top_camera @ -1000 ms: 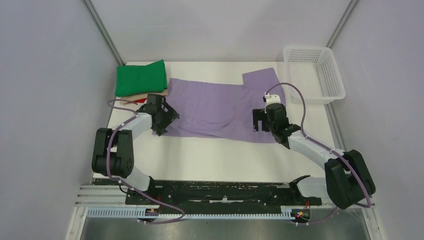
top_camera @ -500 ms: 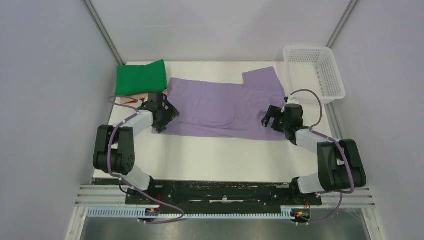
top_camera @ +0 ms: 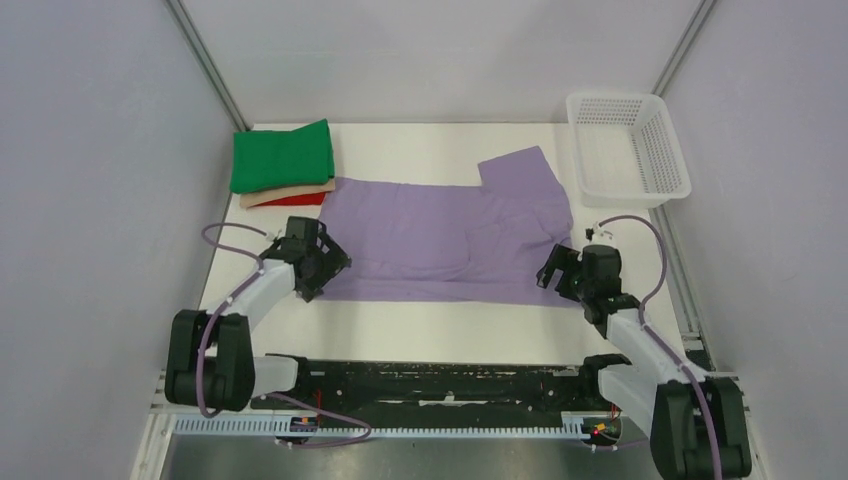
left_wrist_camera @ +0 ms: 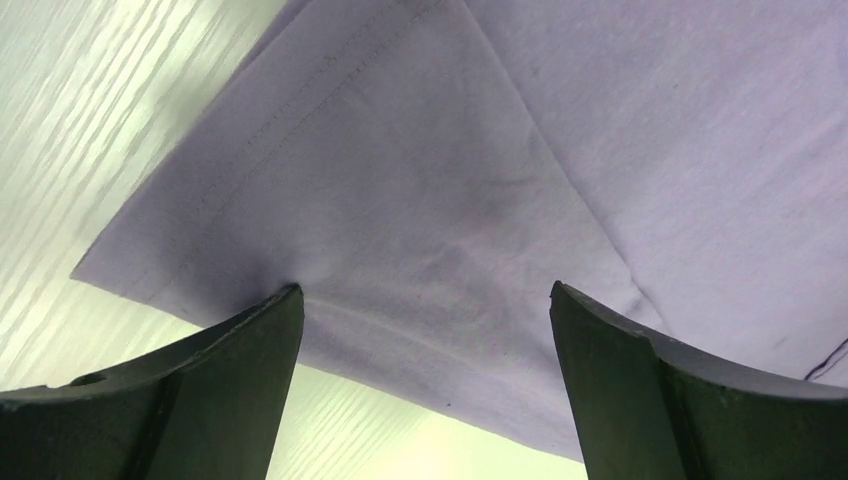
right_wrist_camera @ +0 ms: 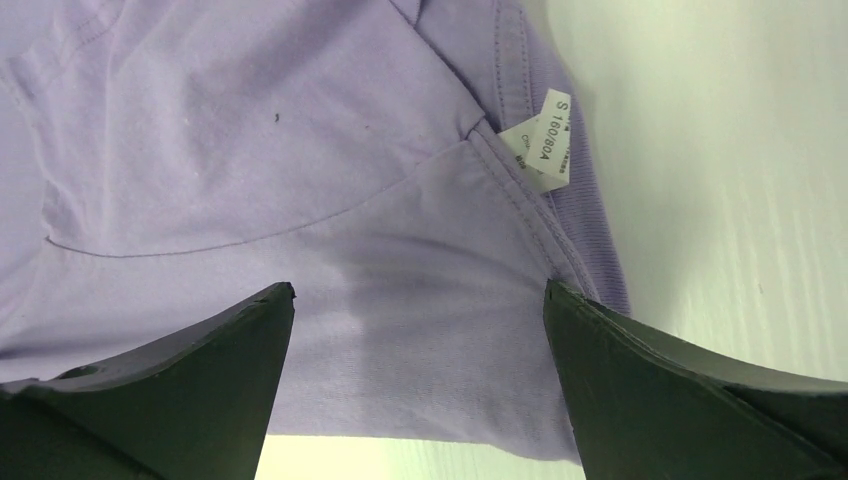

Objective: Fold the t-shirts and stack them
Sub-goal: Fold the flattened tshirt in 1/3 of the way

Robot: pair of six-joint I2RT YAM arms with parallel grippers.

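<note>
The lavender-purple t-shirt (top_camera: pixel 440 235) lies spread flat across the table, one sleeve pointing to the far right. My left gripper (top_camera: pixel 318 272) is open at its near left corner; in the left wrist view the jaws stand wide apart over that corner (left_wrist_camera: pixel 400 300). My right gripper (top_camera: pixel 560 270) is open at the near right edge, over the collar, where the white neck label (right_wrist_camera: pixel 540 140) shows. The folded green shirt (top_camera: pixel 282 155) tops the stack at the far left, with the beige shirt (top_camera: pixel 290 190) and the red shirt (top_camera: pixel 305 199) under it.
A white mesh basket (top_camera: pixel 628 148) stands at the far right corner. Bare white table (top_camera: pixel 440 320) runs between the shirt's near edge and the arm bases. Grey walls close in on both sides.
Both grippers have moved toward the near edge of the table, dragging the purple shirt nearer with them. The beige and red shirts are now uncovered beside the left arm.
</note>
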